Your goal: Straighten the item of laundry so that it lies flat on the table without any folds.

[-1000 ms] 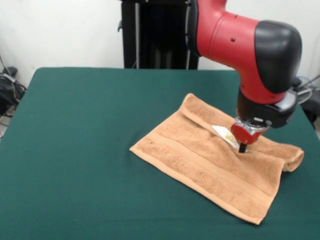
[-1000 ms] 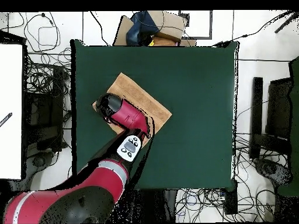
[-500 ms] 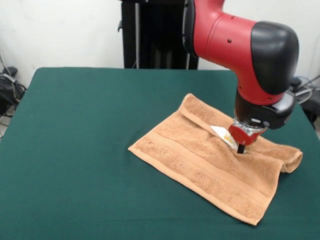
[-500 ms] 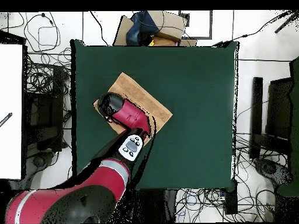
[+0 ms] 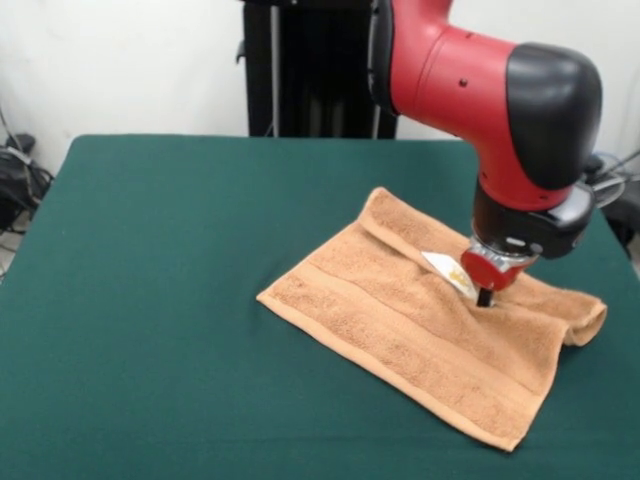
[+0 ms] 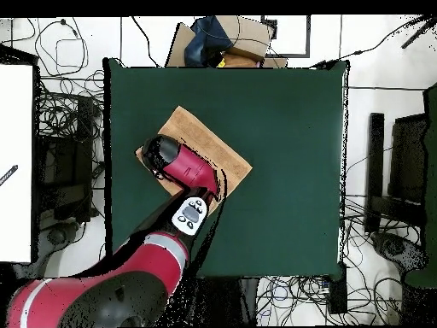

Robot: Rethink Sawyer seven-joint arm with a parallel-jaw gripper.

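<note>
A dark green felt-covered table (image 5: 150, 300) stands before a white wall, with cables strewn on the pale floor round it in the overhead view. The orange-brown terry towel (image 5: 400, 330) lies toward the table's right half in the front view, spread as a rough rectangle with woven bands, its far right edge rolled under in a fold. The gripper (image 5: 485, 297) presses down into the towel just beside the white label (image 5: 447, 268); whether it is spread or closed cannot be told.
</note>
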